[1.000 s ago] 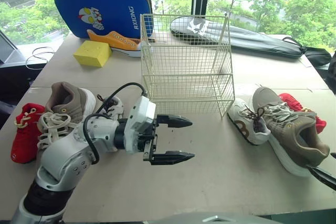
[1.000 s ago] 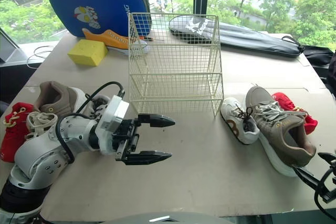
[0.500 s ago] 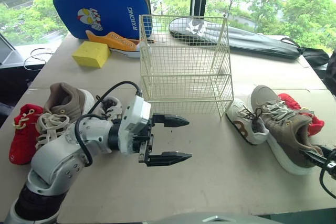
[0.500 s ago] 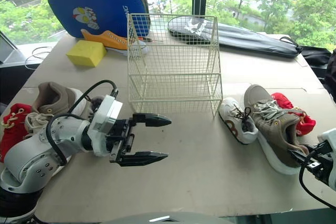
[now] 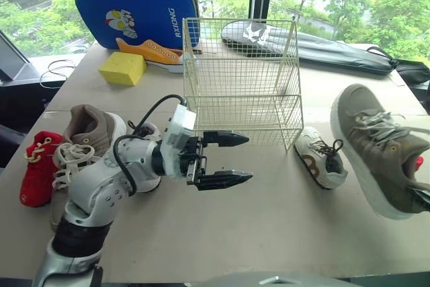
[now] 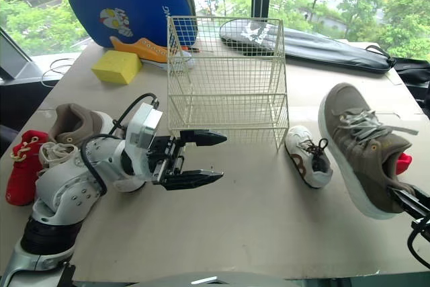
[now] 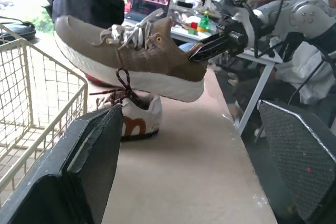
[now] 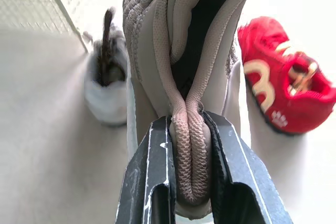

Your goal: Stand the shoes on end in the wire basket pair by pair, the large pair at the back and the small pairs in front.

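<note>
Large-pair step: right gripper [image 8: 190, 125] clamped on heel of big brown shoe [image 5: 379, 149], aloft right of wire basket [image 5: 242, 78]; next likely stand it on end at basket's back; left gripper [image 5: 248, 158] jaws apart.

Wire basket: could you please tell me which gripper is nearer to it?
Left. The left gripper is open just in front of the basket; the right gripper, farther off to its right, holds the brown shoe.

Cream wire basket [image 5: 242, 82] upright mid-bench; big tan shoe [image 5: 379, 149] raised at R, tilted, sole twd basket, w/ small white shoe [image 5: 321, 165] & red shoe [image 8: 283, 93] lying beside; second tan shoe [image 5: 87, 126] & second red shoe [image 5: 37, 166] at L.
</note>
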